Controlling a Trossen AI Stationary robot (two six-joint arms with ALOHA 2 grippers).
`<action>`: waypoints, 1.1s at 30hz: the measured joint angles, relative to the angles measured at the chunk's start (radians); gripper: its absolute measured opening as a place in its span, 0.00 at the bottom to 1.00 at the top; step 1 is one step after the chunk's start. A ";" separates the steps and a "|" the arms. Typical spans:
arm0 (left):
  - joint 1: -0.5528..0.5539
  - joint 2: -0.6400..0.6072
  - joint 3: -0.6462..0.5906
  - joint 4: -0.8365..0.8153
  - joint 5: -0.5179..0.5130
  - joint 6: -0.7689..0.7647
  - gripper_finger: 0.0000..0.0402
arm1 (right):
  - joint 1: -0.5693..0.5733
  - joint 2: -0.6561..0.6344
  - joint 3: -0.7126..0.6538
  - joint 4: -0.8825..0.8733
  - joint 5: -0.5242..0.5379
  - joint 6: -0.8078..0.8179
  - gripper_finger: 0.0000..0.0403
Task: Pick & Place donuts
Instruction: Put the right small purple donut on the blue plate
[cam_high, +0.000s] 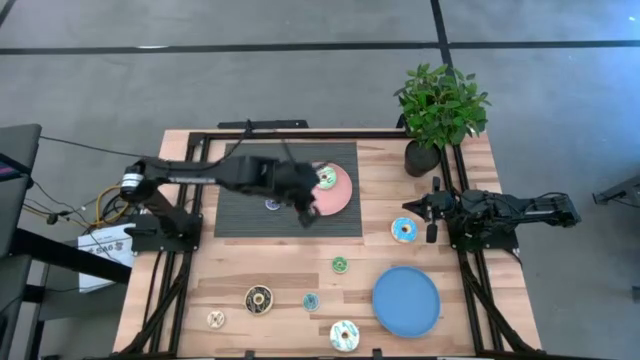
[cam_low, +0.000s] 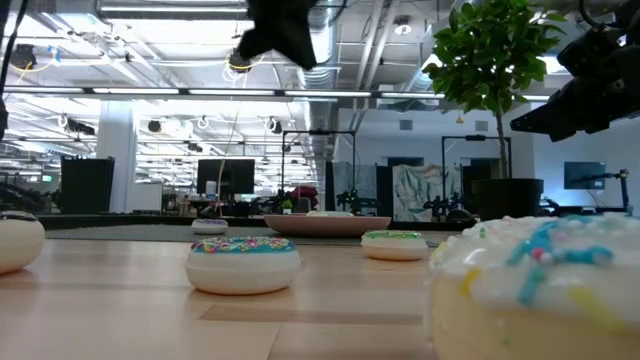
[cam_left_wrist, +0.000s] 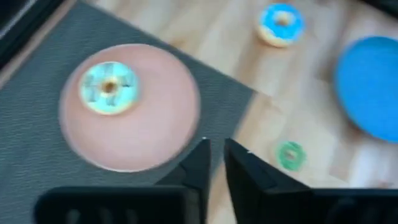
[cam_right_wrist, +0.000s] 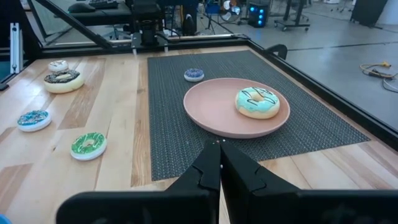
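Note:
A teal-iced donut (cam_high: 326, 179) (cam_left_wrist: 108, 88) (cam_right_wrist: 257, 102) lies on the pink plate (cam_high: 340, 198) on the dark mat. My left gripper (cam_high: 305, 208) (cam_left_wrist: 215, 152) hovers above the plate's near edge, its fingers a narrow gap apart, holding nothing. My right gripper (cam_high: 431, 214) (cam_right_wrist: 218, 155) waits shut and empty at the table's right side, just right of a blue-iced donut (cam_high: 404, 230). A small donut (cam_high: 272, 204) sits on the mat. Green (cam_high: 340, 264), chocolate (cam_high: 258, 298), small blue (cam_high: 311, 301), small cream (cam_high: 215, 319) and white (cam_high: 344, 335) donuts rest flat on the wood.
A blue plate (cam_high: 406, 300) lies near the right near corner. A potted plant (cam_high: 440, 110) stands at the far right corner. The black frame rails (cam_high: 165, 290) run along the table's left and right sides. Bare wood shows between the mat and the loose donuts.

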 joint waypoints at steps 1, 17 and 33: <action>-0.031 -0.008 -0.011 0.020 -0.018 -0.009 0.03 | 0.000 0.000 0.000 0.000 0.000 0.000 0.00; -0.269 -0.018 -0.112 0.086 -0.190 -0.096 0.00 | 0.000 0.000 0.000 0.003 0.000 0.000 0.00; -0.305 -0.033 -0.267 0.121 -0.099 0.013 0.00 | -0.009 0.002 -0.001 0.006 0.002 0.022 0.00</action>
